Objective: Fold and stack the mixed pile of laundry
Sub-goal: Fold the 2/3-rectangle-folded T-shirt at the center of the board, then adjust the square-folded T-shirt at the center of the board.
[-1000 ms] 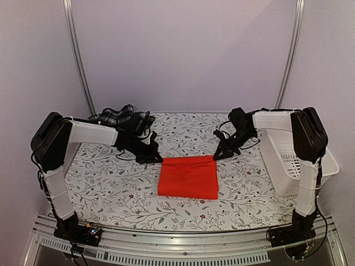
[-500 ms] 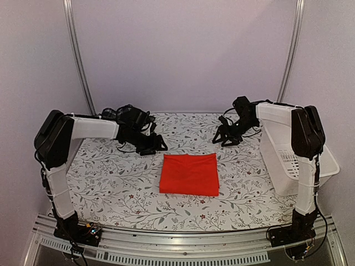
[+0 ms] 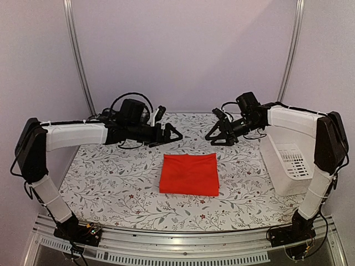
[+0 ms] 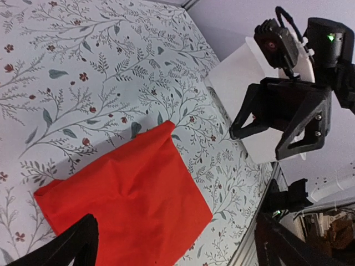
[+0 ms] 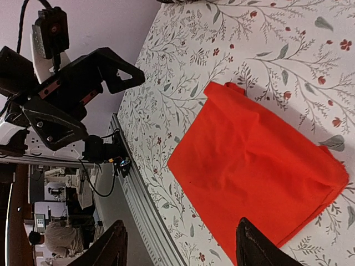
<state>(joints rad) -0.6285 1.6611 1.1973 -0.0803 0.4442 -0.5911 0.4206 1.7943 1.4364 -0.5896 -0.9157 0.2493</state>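
Note:
The red shirt [image 3: 188, 173] lies folded into a flat square in the middle of the floral table cover, with nothing touching it. My left gripper [image 3: 171, 125] hovers open above and behind its far left corner. My right gripper [image 3: 214, 126] hovers open behind its far right corner. In the left wrist view the red shirt [image 4: 125, 208] lies below the wide-spread left gripper [image 4: 177, 249]. Under the open right gripper [image 5: 183, 249] the red shirt [image 5: 260, 166] shows again. The plaid garment is hidden behind my left arm at the back left.
A white plastic basket [image 3: 294, 160] stands at the right edge of the table, beside the right arm. The aluminium frame rail [image 3: 183, 244] runs along the near edge. Floral table cover [image 3: 111, 177] shows on both sides of the shirt.
Both grippers have opened and let go of the red shirt's far corners. They lifted and drew back toward the far side. The shirt now lies flat.

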